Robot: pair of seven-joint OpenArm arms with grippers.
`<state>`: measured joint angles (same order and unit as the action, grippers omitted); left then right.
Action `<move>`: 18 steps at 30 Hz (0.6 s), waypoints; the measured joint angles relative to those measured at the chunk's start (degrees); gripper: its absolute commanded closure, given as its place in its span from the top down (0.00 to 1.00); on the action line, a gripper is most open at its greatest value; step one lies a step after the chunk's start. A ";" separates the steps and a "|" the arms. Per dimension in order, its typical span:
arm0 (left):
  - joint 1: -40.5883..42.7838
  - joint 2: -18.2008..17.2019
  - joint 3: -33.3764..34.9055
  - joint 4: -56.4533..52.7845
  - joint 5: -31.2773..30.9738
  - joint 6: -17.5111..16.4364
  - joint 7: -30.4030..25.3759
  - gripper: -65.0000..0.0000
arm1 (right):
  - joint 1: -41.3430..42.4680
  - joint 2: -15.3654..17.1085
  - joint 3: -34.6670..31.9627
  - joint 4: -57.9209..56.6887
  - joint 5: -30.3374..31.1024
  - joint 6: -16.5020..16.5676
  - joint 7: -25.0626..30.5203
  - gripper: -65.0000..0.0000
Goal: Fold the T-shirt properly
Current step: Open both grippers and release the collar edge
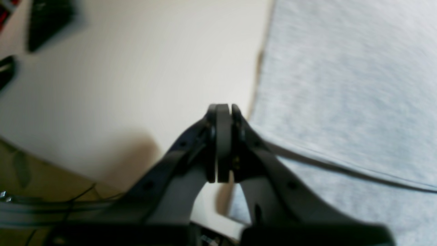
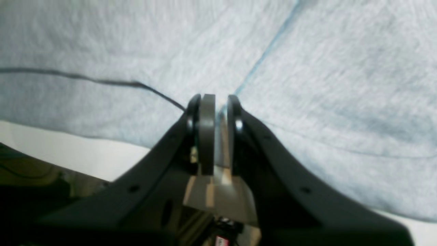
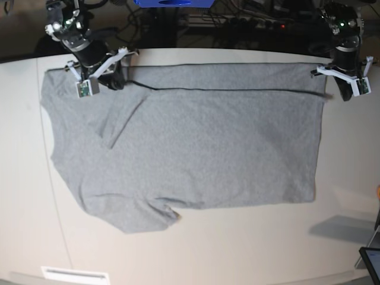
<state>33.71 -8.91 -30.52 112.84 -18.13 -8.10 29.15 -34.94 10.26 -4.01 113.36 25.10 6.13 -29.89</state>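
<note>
The heather-grey T-shirt (image 3: pixel 196 148) lies spread flat on the pale table, plain side up, with its far edge folded over along a dark line. My right gripper (image 3: pixel 114 81) is at the far left by the sleeve. In its wrist view the right gripper (image 2: pixel 221 99) is closed to a narrow gap, and the T-shirt (image 2: pixel 102 41) seam runs into that gap. My left gripper (image 3: pixel 344 91) stands at the far right corner. In the left wrist view, the left gripper (image 1: pixel 223 107) has its pads pressed together, just beside the edge of the T-shirt (image 1: pixel 341 85). No cloth shows between them.
The table (image 3: pixel 237 249) extends in front of and to both sides of the shirt. Cables and dark equipment (image 3: pixel 237 21) crowd the space behind its far edge. A dark screen corner (image 3: pixel 371 261) sits at the near right and a white label (image 3: pixel 74 275) at the near left.
</note>
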 measured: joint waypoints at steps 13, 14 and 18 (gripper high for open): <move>-0.09 -0.59 0.57 -1.49 7.50 -0.50 -0.07 0.00 | -0.09 7.52 9.35 0.04 37.31 -0.11 -6.93 0.42; -0.07 -0.61 0.55 -1.49 7.43 -0.48 -0.02 0.00 | 0.17 7.98 10.01 0.07 40.24 -0.04 -6.91 0.46; -0.04 -0.79 0.13 -1.49 7.61 -0.24 -0.02 0.00 | 0.15 8.00 11.56 0.04 45.68 0.26 -7.72 0.47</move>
<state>33.67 -9.69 -30.39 111.35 -10.52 -8.34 29.12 -34.79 18.26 7.55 113.40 70.78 6.39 -37.60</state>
